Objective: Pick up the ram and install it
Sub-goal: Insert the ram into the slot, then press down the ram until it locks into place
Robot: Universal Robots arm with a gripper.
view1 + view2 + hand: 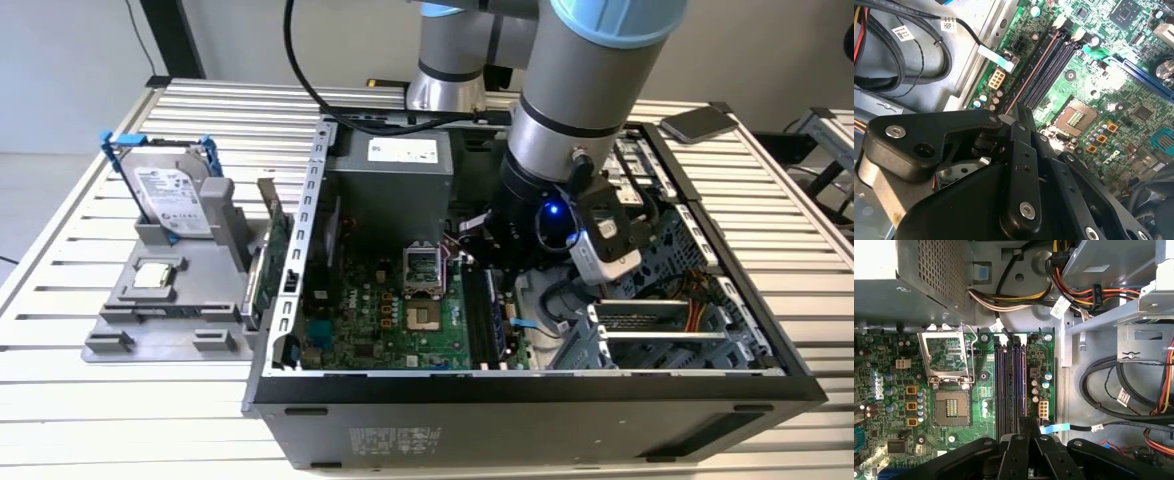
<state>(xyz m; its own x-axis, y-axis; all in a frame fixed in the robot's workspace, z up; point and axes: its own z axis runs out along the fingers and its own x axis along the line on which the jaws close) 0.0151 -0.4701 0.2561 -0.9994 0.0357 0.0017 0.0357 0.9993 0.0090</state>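
My gripper (502,296) reaches down inside the open computer case, over the long black memory slots (1006,385) of the green motherboard (400,320). In both wrist views its black fingers (1017,437) stand pressed close together at one end of the slot nearest the board's edge. A thin dark strip with a brownish edge, which I take for the ram (1031,74) seen edge-on, runs along that slot from the gripper (1021,111). The part of it at the gripper (1026,421) is hidden by the fingers.
The empty processor socket (951,407) lies beside the slots. Cable bundles (1114,385) and a drive cage (667,325) crowd the other side, and the power supply (387,190) stands behind. Outside the case, a grey holder carries a hard drive (174,195) and an upright green card (274,250).
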